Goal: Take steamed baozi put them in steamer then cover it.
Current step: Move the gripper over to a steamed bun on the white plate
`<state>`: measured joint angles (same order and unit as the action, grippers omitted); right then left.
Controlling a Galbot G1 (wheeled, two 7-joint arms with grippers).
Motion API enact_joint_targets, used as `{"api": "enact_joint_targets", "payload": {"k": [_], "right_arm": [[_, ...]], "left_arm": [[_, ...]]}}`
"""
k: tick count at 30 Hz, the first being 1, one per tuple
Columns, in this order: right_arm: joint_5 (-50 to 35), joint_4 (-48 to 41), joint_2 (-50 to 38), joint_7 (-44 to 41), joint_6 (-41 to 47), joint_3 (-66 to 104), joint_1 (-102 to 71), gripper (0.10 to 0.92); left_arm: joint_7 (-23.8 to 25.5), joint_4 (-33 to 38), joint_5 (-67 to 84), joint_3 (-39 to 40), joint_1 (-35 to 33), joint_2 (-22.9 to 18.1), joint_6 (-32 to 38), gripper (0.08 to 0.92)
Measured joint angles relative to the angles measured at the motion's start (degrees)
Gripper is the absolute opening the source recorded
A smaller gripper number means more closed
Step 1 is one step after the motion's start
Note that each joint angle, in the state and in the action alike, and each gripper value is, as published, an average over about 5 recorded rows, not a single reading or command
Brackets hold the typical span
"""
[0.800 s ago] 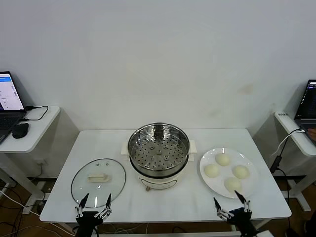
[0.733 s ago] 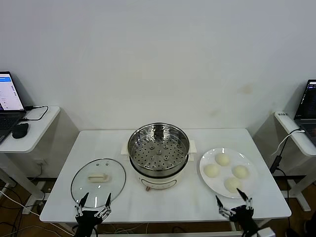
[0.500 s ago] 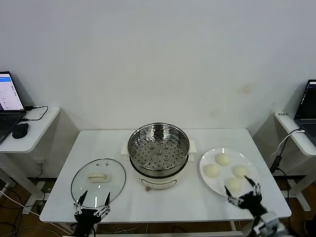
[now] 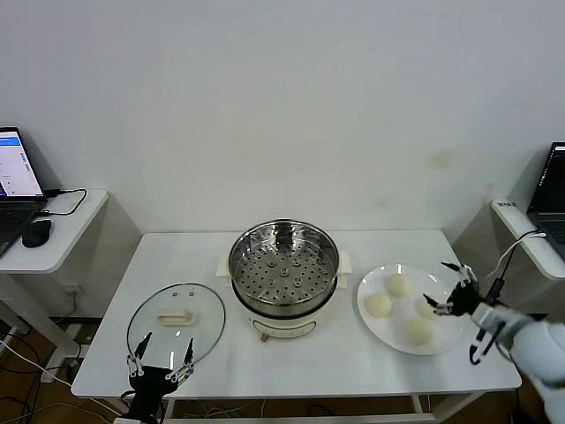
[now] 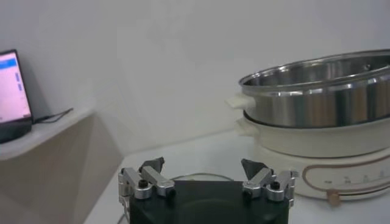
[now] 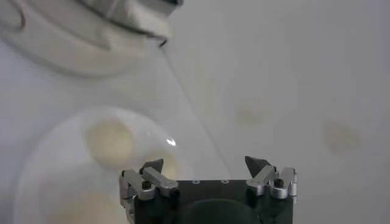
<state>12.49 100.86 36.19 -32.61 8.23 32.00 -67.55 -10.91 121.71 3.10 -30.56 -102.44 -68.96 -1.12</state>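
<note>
Four cream-white baozi lie on a white plate [image 4: 386, 334] at the right: one at the back [image 4: 398, 285], one on the left [image 4: 378, 305], one on the right [image 4: 430, 307], one at the front [image 4: 417, 331]. The steel steamer [image 4: 283, 272] stands open at the table's middle, its perforated tray bare. The glass cover [image 4: 177, 322] lies flat on the left. My right gripper [image 4: 444, 284] is open and empty, above the plate's right edge beside the right baozi. Its wrist view shows the gripper [image 6: 204, 163] over baozi [image 6: 109, 143]. My left gripper [image 4: 165, 346] is open at the cover's near edge.
Side tables with laptops stand at far left [image 4: 18, 181] and far right [image 4: 552, 190], and a cable [image 4: 508, 256] hangs near my right arm. The left wrist view shows the gripper [image 5: 204, 165] with the steamer [image 5: 323, 100] on its cream base ahead.
My right gripper has swung from the table's front edge up and to the right, to the right side of the plate. My left gripper has stayed nearly in place at the front edge.
</note>
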Motion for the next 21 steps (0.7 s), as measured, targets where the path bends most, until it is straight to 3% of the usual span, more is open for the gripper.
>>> {"api": "enact_joint_targets", "payload": {"k": [11,21], "right_arm": [[2.0,-12.6,-6.1,-14.6,-2.4,-24.0,26.2,0.823],[1.1,-24.2,-3.2,-23.5,-5.0,-47.1,48.1,0.823]], "left_arm": [[-1.2,1.1,-1.8,-1.0,-0.5,-0.1,-0.2,0.823],[-2.5,1.3,-2.2,-2.0,-0.2,0.3,-0.4,0.823]]}}
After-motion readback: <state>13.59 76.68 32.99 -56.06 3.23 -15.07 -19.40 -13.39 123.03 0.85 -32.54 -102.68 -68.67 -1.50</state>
